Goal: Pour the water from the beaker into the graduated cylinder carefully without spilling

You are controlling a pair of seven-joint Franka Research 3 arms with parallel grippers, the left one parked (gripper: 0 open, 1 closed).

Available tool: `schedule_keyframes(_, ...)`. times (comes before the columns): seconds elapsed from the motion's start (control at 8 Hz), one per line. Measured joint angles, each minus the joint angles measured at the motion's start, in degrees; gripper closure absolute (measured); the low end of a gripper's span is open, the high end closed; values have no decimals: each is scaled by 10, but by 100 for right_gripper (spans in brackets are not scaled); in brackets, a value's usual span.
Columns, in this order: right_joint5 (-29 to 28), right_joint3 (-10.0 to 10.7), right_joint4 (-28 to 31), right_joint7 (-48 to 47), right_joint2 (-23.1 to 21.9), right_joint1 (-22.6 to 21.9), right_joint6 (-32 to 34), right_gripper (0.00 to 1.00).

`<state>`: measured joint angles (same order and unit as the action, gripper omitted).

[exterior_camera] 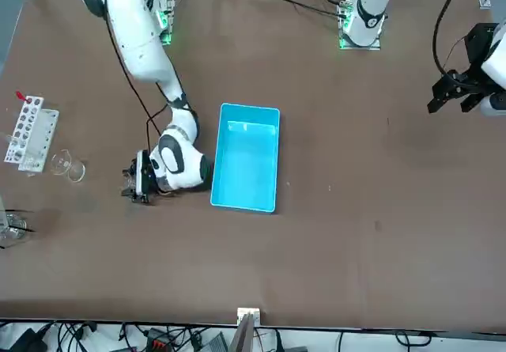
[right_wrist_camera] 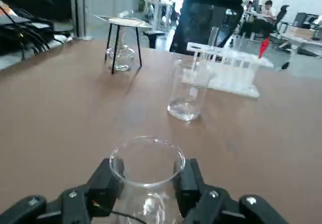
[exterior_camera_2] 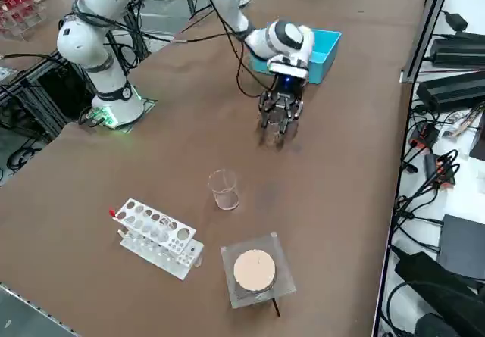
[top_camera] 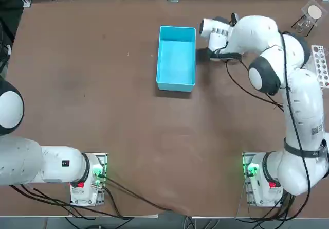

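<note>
— How do we find the right gripper (right_wrist_camera: 150,182)?
— We find its fingers (right_wrist_camera: 189,186) clenched on the beaker (right_wrist_camera: 149,196), one either side; contents, we cannot tell.
— And the graduated cylinder (right_wrist_camera: 188,90)?
— Upright on the table (exterior_camera_2: 318,201), near the white rack (right_wrist_camera: 234,72); its contents we cannot confirm.

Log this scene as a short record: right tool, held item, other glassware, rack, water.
right tool: right of the blue bin, fingers closed around glass
held item: clear round-rimmed glass, upright
other glassware: clear glass tumbler standing near rack
rack: white, holed, red item at one end
water: cannot tell
</note>
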<state>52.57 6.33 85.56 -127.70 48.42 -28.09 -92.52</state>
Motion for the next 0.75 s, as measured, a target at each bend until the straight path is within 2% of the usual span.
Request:
schedule_keyframes(0.25, -43, 2, -2, 122, -73, 65, 1, 39)
schedule_keyframes(0.5, -77, 2, -1, 206, -108, 136, -23, 39)
schedule_keyframes(0.75, -178, 2, -1, 315, -140, 204, -54, 39)
